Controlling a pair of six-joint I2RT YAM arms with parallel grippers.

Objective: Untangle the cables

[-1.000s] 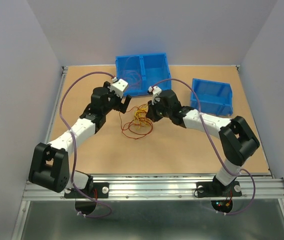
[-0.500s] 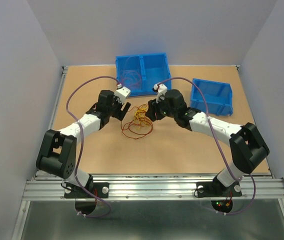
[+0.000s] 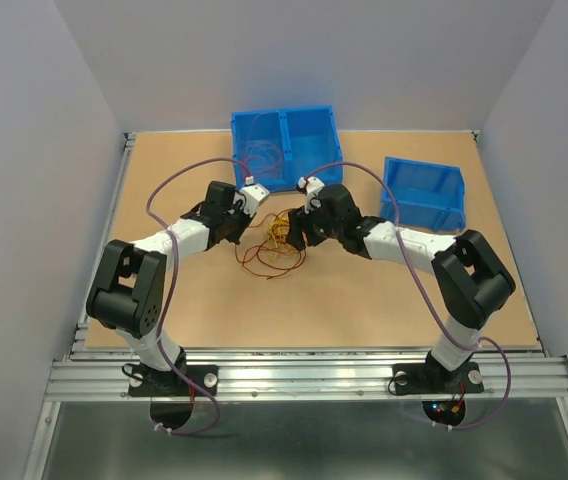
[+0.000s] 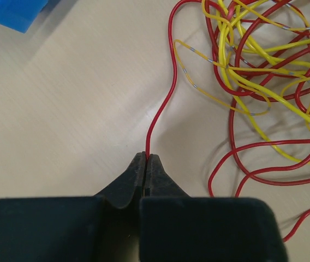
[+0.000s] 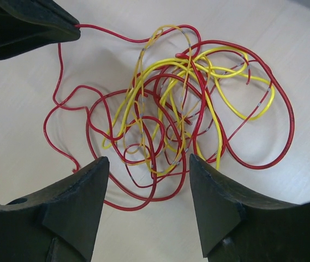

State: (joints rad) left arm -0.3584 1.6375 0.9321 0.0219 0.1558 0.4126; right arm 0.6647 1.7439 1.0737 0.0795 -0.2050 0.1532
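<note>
The cables [image 3: 276, 246] lie as one loose tangle of thin red and yellow wires on the tan table, between the two arms. My left gripper [image 4: 145, 159] is at the tangle's left side, shut on a single red cable [image 4: 166, 103] that runs out of the heap [image 4: 264, 65]. From the right wrist view, that shut tip [image 5: 46, 27] shows at top left with the red strand leaving it. My right gripper [image 5: 148, 159] hangs open just above the near edge of the tangle [image 5: 182, 109], with nothing between its fingers [image 5: 78, 191]. In the top view the left gripper [image 3: 251, 224] and right gripper [image 3: 300, 236] flank the heap.
A blue two-compartment bin [image 3: 316, 140] stands at the back centre, just behind both wrists. A single blue bin [image 3: 422, 205] sits to the back right. A corner of blue bin [image 4: 10, 10] shows at the upper left of the left wrist view.
The left arm moved down to the tangle, and its gripper went from open to shut on a red cable. The right gripper went from shut to open over the heap.
</note>
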